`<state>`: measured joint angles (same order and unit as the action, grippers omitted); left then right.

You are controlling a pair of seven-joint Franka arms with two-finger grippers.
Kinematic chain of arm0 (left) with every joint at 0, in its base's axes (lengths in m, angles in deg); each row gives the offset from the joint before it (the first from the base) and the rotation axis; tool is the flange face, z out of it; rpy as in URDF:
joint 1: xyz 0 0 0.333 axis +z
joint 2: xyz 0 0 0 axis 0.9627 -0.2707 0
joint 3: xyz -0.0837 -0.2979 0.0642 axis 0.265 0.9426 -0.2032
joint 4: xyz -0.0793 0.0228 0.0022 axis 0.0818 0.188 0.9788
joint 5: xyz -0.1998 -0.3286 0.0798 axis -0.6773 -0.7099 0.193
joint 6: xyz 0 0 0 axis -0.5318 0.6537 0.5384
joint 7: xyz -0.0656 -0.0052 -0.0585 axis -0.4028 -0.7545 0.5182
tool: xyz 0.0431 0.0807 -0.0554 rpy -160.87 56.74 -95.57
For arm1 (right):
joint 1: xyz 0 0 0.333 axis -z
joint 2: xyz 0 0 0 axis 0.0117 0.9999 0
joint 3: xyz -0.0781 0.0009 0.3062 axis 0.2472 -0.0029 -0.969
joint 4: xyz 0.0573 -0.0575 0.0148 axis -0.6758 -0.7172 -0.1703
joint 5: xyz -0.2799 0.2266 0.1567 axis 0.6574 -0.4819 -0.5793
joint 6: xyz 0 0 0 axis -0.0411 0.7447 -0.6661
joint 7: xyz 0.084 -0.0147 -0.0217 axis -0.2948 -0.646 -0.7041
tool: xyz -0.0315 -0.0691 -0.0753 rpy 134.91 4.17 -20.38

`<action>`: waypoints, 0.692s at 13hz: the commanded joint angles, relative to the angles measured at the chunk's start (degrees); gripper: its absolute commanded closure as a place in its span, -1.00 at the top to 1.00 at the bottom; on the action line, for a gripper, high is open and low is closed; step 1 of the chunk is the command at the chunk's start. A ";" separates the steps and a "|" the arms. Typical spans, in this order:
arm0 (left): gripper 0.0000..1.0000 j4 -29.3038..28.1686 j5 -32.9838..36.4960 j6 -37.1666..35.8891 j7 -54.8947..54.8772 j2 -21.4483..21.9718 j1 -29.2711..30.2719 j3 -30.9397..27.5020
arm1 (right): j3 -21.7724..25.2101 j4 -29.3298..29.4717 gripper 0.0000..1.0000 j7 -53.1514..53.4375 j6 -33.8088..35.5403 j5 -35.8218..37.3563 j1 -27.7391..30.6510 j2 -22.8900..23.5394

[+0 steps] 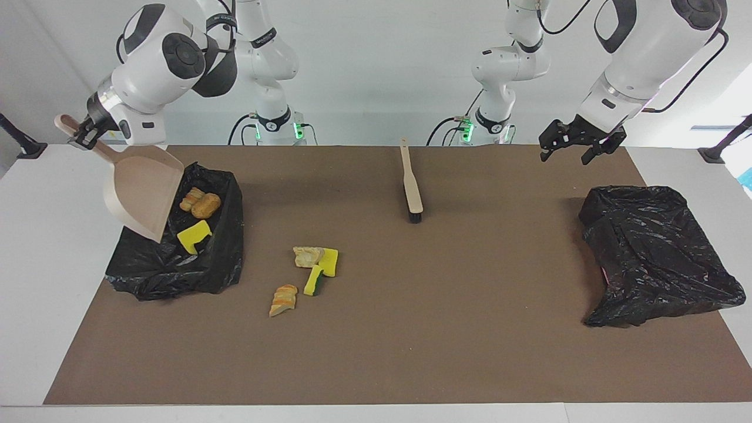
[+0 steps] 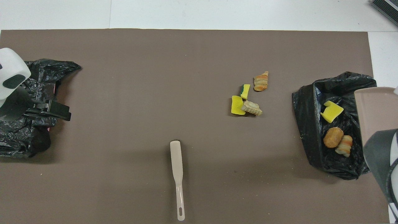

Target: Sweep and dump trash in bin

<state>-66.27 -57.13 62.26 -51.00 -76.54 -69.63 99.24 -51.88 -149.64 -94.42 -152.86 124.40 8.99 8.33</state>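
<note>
Dumping step: right gripper (image 1: 79,136), closed on the dustpan (image 1: 143,194) handle, tips it over the bin (image 1: 176,258). Left gripper (image 1: 578,147) waits open, empty. Next: sweep the remaining trash (image 1: 305,273).

Right arm raised with grip closed, left arm waiting aloft with jaws apart.

Right arm (image 1: 170,59) came in from its base, elbow bent high, forearm slanted down toward its own end of the table, wrist tipped outward. Right gripper (image 1: 79,136) hung in the air, fingers clamped on the handle of the dustpan (image 1: 144,194), which hung tilted with its mouth pointing down. Left arm (image 1: 646,47) stood bent at its own end, forearm angled down, wrist turned so the hand pointed down. Left gripper (image 1: 581,144) hovered clear of the table surface, fingers spread wide, nothing between them; seen from overhead (image 2: 53,109) as a dark, level bracket.
</note>
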 commanded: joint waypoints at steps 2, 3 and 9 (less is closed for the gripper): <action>1.00 1.29 0.77 -1.54 -0.41 -0.23 0.70 0.41 | -0.44 4.00 -1.00 0.65 0.78 0.92 -1.13 1.67; 1.00 1.29 0.77 -1.54 -0.50 -0.23 0.70 0.41 | -0.87 5.48 -1.00 0.83 0.52 -0.04 -1.56 2.80; 1.00 0.76 2.35 -1.02 -1.29 1.61 -9.75 -11.34 | -1.23 14.29 -1.00 9.92 -6.06 -20.23 -2.09 9.23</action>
<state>-65.84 -55.88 61.87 -51.19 -75.84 -76.11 92.34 -52.88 -137.91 -90.07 -157.36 109.76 6.96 16.17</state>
